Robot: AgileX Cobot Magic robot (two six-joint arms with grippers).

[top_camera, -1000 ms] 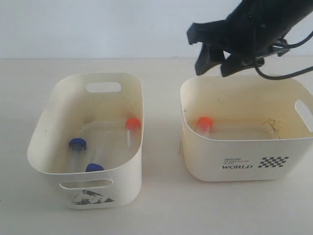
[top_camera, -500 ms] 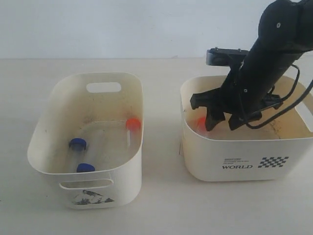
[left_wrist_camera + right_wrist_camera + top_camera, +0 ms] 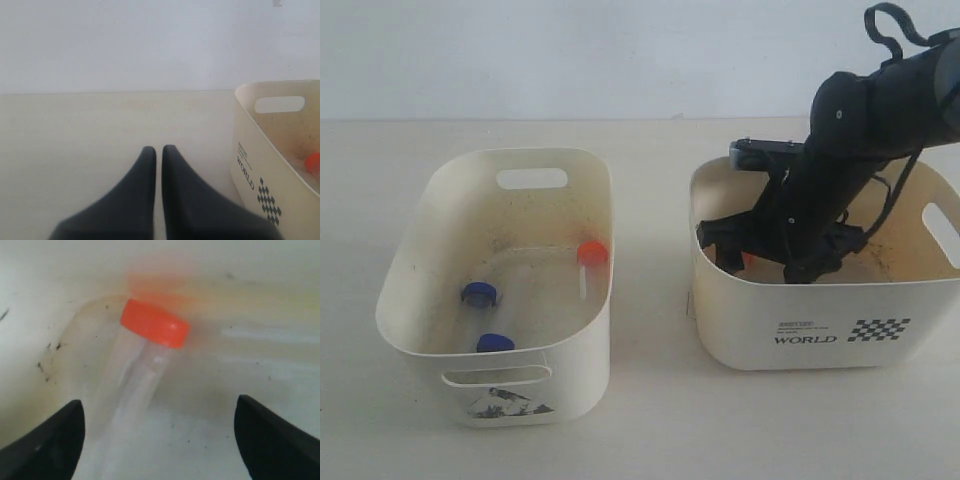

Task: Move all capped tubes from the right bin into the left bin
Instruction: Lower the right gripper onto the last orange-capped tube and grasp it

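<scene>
The step in hand is the pick of the last tube, so the task looks nearly done. In the exterior view the left bin (image 3: 420,262) sits at 9 o'clock on the counter (image 3: 650,425). It already holds two blue-capped tubes (image 3: 478,293) toward 7 and 8 o'clock of its floor and an orange-capped tube (image 3: 591,252) toward 2 o'clock. The right bin (image 3: 820,315), at 3 o'clock, holds the last tube (image 3: 747,261). Only a sliver of its orange cap shows there, at the 9 o'clock end of the floor, mostly hidden by the right end effector (image 3: 761,260) lowered inside the walls.

The right wrist view supplies what the exterior view hides. The last tube (image 3: 131,390) lies on its side on the bin floor, cap close to the wall. The right end effector (image 3: 160,440) is released, with one finger standing off to each side of the tube and neither touching it.

The next move probably calls for closing across the clear body just below the cap, then lifting clear of the rim and carrying toward 9 o'clock. The round, smooth tube may roll or slip if the grip lands off-centre.

The left wrist view shows the left end effector (image 3: 158,155), which the exterior view does not show at all. It is clenched on nothing, well above bare counter. Beside it stands the printed outer wall of the left bin (image 3: 252,172), with a spot of orange inside.
</scene>
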